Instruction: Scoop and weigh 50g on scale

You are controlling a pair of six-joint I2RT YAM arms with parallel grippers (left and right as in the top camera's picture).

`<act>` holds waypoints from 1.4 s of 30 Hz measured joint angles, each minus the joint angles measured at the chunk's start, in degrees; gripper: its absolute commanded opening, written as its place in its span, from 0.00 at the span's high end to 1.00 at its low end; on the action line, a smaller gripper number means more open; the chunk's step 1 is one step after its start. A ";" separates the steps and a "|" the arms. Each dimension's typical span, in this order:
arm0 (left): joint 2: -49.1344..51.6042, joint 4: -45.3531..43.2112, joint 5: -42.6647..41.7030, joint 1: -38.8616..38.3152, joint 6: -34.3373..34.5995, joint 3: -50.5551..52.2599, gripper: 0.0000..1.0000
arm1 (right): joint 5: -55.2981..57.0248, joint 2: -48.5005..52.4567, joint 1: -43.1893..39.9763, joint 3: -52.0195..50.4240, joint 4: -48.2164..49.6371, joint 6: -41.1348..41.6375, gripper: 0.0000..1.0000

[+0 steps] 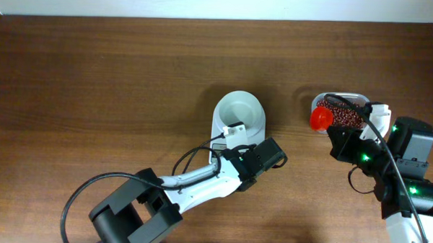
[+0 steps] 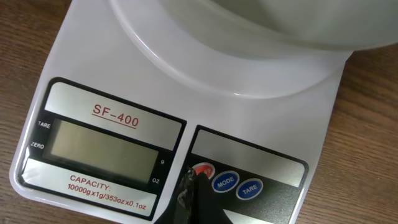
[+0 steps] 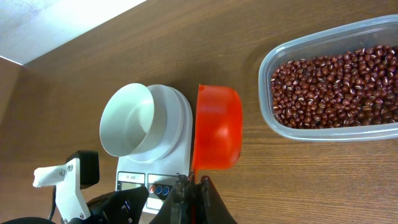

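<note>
We locate the scale at the centre of the table, with its white bowl seated on the platform. The left gripper is fully closed and holds nothing; its tips sit at the scale's red button. Further right, the right gripper is clamped on the red scoop, positioned at the left end of the bean tub.

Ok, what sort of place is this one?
Probably a robot lab bench set up for kitchen-style weighing: a wooden table, a digital kitchen scale with a white bowl, a clear tub of red beans, a red scoop in the right tool.
</note>
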State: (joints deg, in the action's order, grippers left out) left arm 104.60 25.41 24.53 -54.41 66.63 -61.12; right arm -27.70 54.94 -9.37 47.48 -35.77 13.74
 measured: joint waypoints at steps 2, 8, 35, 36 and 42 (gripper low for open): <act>0.00 -0.07 0.00 0.00 0.00 0.00 1.00 | 0.00 0.00 0.00 0.00 0.00 0.00 0.96; 0.11 -0.87 0.17 0.00 0.00 0.00 1.00 | 0.00 0.00 0.00 0.00 0.00 0.00 0.96; 1.81 -2.16 0.55 0.00 0.00 0.00 1.00 | 0.00 0.00 0.00 0.00 -0.07 -0.02 0.96; 1.81 -2.16 0.57 0.00 0.00 0.00 1.00 | 0.00 0.00 0.00 0.00 -0.07 -0.02 0.96; 1.81 -2.19 0.57 0.00 0.00 0.00 1.00 | 0.00 0.00 0.00 0.00 -0.07 0.00 0.96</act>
State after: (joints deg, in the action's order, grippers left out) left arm 106.41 23.22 25.10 -54.41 66.63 -61.12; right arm -27.70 54.94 -9.37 47.48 -35.83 13.74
